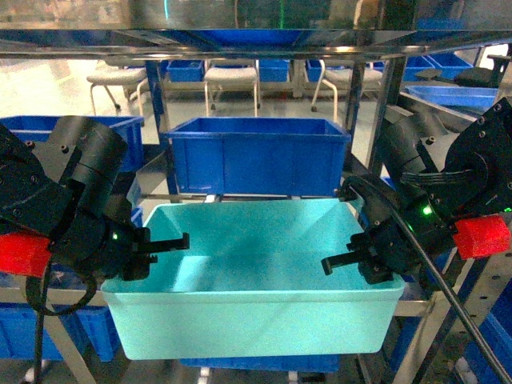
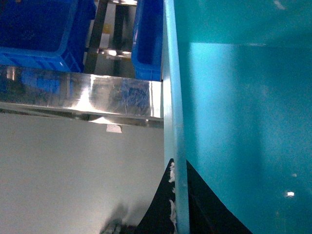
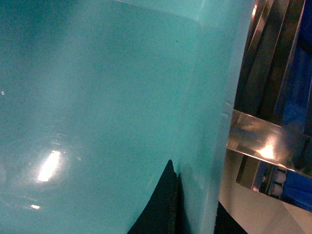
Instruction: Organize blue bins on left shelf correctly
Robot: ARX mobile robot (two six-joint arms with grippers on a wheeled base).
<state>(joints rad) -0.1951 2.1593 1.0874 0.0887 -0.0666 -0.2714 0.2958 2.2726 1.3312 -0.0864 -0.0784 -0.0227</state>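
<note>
Turquoise plastic fills my view: the light blue tub [image 1: 252,280] sits level between my two arms, mouth up, its long axis running left to right across the steel shelf rack [image 1: 240,40]. My left gripper [image 1: 164,244] is clenched on the tub's left rim, one finger [image 2: 161,214] outside the wall and one inside. My right gripper [image 1: 352,260] grasps the right rim the same way. Behind the tub, a dark blue bin [image 1: 256,152] rests on the rack.
</note>
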